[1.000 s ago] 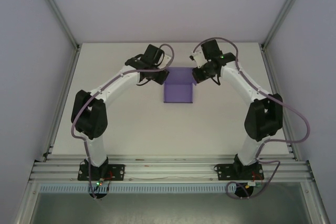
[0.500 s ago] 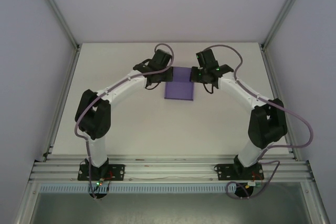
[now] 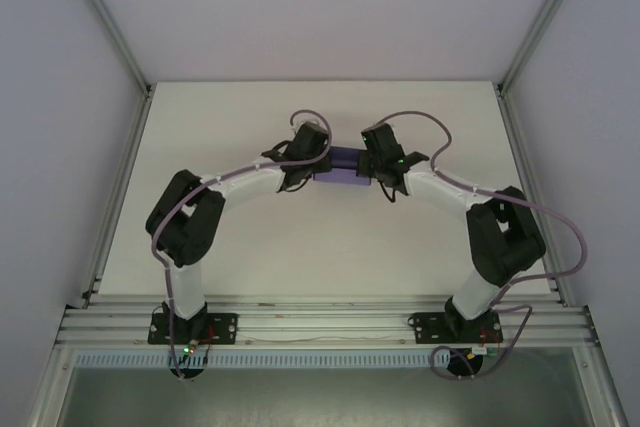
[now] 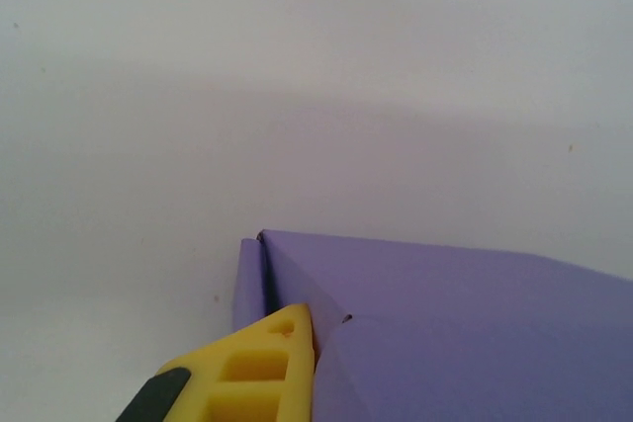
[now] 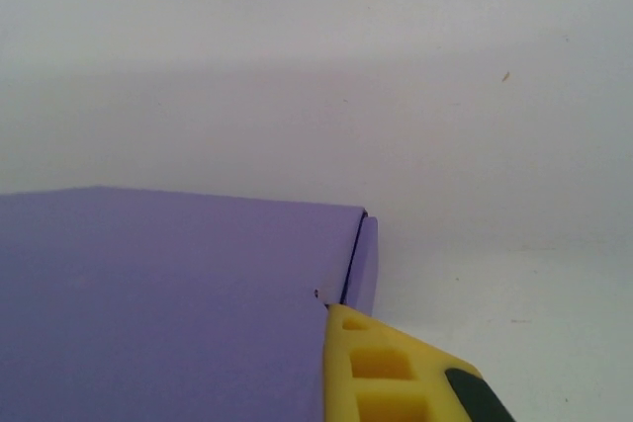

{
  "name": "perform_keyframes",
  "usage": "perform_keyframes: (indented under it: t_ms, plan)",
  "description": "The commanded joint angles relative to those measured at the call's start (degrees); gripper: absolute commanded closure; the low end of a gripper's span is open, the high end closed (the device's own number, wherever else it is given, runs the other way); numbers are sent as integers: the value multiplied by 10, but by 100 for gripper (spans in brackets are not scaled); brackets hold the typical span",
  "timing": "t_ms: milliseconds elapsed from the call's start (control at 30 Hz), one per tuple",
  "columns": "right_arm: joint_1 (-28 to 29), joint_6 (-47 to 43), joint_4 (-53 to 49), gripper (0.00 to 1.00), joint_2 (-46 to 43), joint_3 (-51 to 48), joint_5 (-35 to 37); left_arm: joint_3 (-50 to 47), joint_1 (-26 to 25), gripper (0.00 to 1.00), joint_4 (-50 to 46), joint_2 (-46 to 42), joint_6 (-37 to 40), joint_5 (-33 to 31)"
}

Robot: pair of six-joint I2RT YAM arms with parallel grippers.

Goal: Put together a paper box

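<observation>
The paper box (image 3: pixel 345 162) is purple card, seen from above as a narrow band at the table's middle, between the two wrists. My left gripper (image 3: pixel 318 163) is at its left end and my right gripper (image 3: pixel 372 166) at its right end. In the left wrist view one yellow finger (image 4: pixel 262 368) presses against a creased corner of the paper box (image 4: pixel 475 323), whose panel hides the other finger. The right wrist view mirrors this: a yellow finger (image 5: pixel 381 373) lies at the edge of the paper box (image 5: pixel 168 294), beside a side flap. Both grippers are shut on the card.
The white table (image 3: pixel 300 237) is fenced by aluminium rails at the left (image 3: pixel 120 187) and right (image 3: pixel 525 177), with pale walls behind. Both arm bases (image 3: pixel 190 327) stand on the near rail. Grey cables loop above each wrist.
Both wrists have moved toward the near side and closer together. The purple card, a broad square from above a second ago, now shows as a narrow band between them.
</observation>
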Motion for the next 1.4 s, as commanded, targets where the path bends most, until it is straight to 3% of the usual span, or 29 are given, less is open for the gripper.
perform_keyframes:
  t_ms: [0,200,267,433,700,833,1000,1167,1367]
  plan:
    - [15,8,49,100,-16,-40,11,-60,-17,91,20,-24,-23,9]
    - [53,-55,82,100,-42,-97,77,-100,-19,64,11,-74,-14,16]
    - [56,-57,90,100,-49,-117,77,-102,-19,49,1,-96,-1,25]
    - [83,-84,108,100,-68,-158,111,-110,-17,0,-32,-160,5,56]
    - [116,-137,139,100,-69,-194,137,-84,7,0,-157,-249,-19,38]
    - [121,-145,179,100,-65,-218,145,-63,78,0,-146,-238,-36,125]
    - [141,-185,225,100,-65,-241,166,-27,124,0,-129,-184,-8,159]
    - [150,-207,255,98,-52,-255,166,18,127,0,-160,-100,9,197]
    - [154,-228,268,98,-43,-262,158,-16,129,0,-143,-69,11,219]
